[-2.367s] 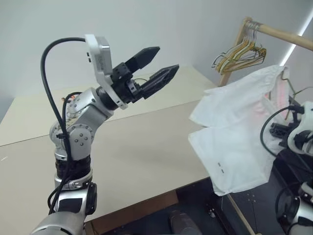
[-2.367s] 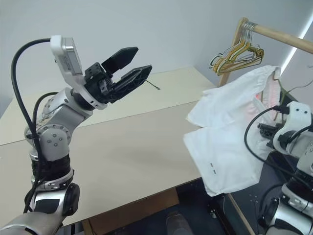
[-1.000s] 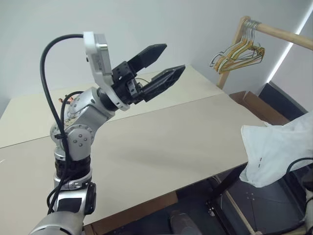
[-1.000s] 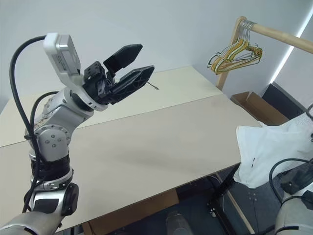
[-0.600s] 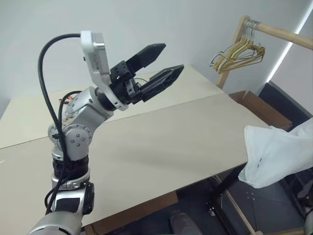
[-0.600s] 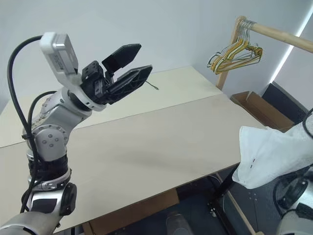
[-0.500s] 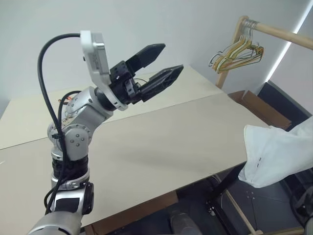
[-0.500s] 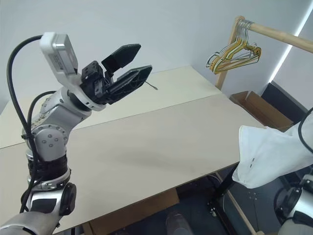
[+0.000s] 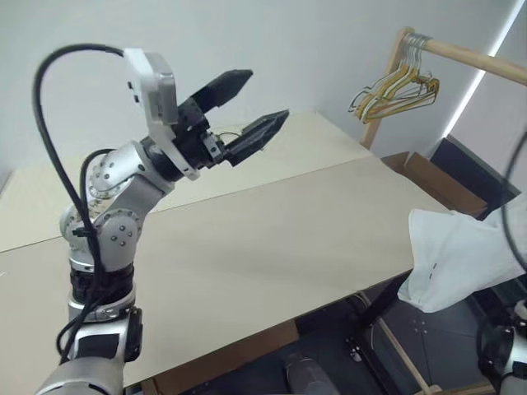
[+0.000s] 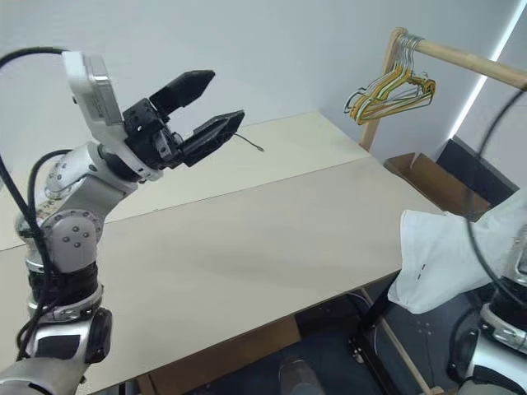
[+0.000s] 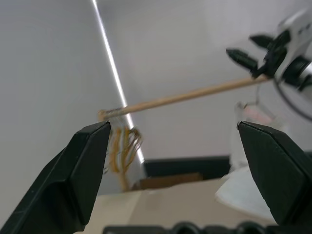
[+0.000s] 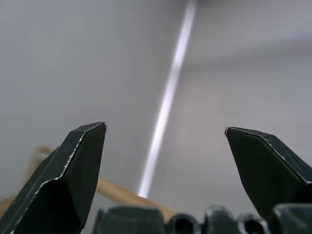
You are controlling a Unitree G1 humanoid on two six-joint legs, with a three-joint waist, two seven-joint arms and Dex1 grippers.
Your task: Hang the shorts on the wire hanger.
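Observation:
The white shorts hang bunched past the table's right end, and what holds them up lies beyond the picture's right edge. In the left wrist view the shorts show a pink patch near their top, below the rod. The wire hanger is hidden or out of view. My left gripper is raised over the table's far left, open and empty. My right gripper is up by the wooden rod, above the shorts. In its own wrist view the right gripper is open with nothing between the fingers.
A wooden rod on a post carries a bunch of yellow and pale hangers at the back right. The beige table spans the middle. A cardboard box sits on the floor behind the shorts. A black cable loops at the right edge.
The shorts have dropped from beside the rod to low at the right. My right arm has swung upward, its cable now looping at the right edge. My left arm has moved only a little.

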